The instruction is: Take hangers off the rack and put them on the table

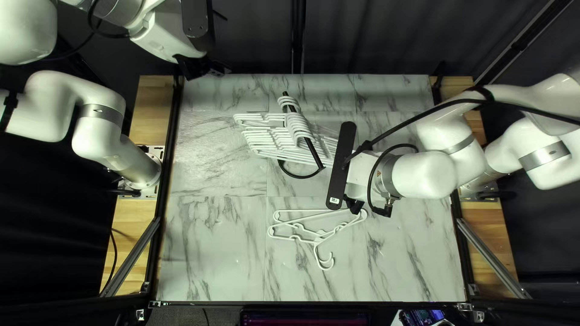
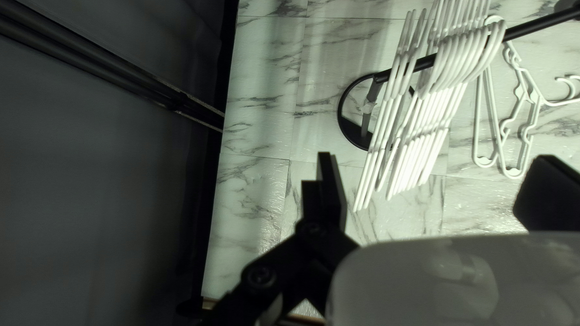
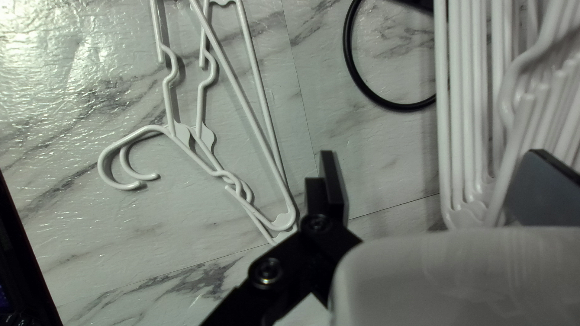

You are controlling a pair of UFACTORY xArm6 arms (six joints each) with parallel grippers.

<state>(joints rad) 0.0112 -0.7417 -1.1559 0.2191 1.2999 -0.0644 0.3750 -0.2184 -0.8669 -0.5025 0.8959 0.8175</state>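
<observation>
White hangers on the rack: a packed row (image 1: 263, 137) hooked over the black rod of the rack (image 1: 316, 157), near the middle of the surface, bodies fanned toward the left of my top left view.
Rack base: a thin black ring (image 1: 300, 177), lying on the surface under the hangers.
Loose hangers: two white ones (image 1: 316, 244) flat on the marbled surface (image 1: 211, 241), between the rack and the near edge, overlapping each other, both hooks turned toward that near edge.
Left gripper: I have it (image 1: 208, 67) up over the far edge, at the top of the top left view. Its wrist view shows the fingers spread wide with nothing gripped; the hanging row and rack stand ahead, apart from them.
Right gripper: I have it (image 1: 354, 205) beside the rack, near the loose pair. Its fingers are parted and grip nothing; hung hangers reach close to one finger, though I can't tell if they touch, and the loose pair lies out past the other.
Backdrop: a dark curtain (image 1: 386, 36) behind the far edge.
</observation>
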